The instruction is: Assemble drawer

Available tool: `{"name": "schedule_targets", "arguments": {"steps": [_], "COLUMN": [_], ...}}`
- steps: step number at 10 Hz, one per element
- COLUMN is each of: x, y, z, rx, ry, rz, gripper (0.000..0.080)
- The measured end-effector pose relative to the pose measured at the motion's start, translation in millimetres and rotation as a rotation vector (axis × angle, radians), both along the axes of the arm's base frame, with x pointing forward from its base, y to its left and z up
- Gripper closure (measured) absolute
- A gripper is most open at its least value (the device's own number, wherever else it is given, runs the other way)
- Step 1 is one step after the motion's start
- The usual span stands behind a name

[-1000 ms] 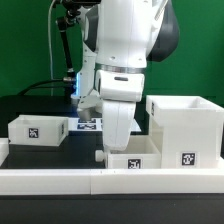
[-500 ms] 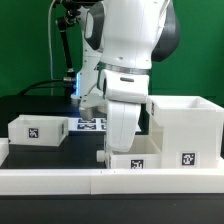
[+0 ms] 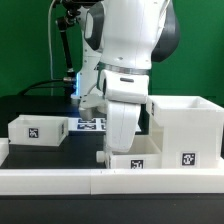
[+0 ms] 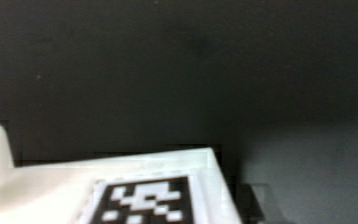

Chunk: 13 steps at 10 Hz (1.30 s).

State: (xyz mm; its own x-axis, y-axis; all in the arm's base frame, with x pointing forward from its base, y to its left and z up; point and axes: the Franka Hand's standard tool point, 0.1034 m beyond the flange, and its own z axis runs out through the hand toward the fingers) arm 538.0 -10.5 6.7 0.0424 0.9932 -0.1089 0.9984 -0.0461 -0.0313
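The tall white drawer casing stands at the exterior view's right. One shallow tray rests at the left. A second tray sits right beside the casing, under my hand. My gripper reaches down onto this tray's left wall, with the tray's white knob outside that wall and my fingers hidden. It looks shut on the wall. The wrist view shows only a white surface with a blurred tag against the black table, and no fingers.
A long low white rail runs along the front edge. The marker board lies on the black table behind my arm. A green wall and a dark stand are at the back.
My hand has shifted slightly towards the exterior view's right, and the tray under it has gone a little that way with it. The last half second shows no movement.
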Motion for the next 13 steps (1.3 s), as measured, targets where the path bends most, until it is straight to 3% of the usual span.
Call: {"name": "schedule_targets", "arguments": {"steps": [5, 10, 11, 13], "x": [6.4, 4.9, 4.8, 6.1], "y": [11.5, 12.2, 12.5, 20.1], "z": [2.2, -0.1, -0.2, 0.5], "rx": [0.018, 0.019, 0.019, 0.024], "ry": [-0.051, -0.046, -0.046, -0.049], "rz": [0.018, 0.018, 0.018, 0.017], "gripper": [0.0743, 0.0750, 0.0653, 0.0377]}}
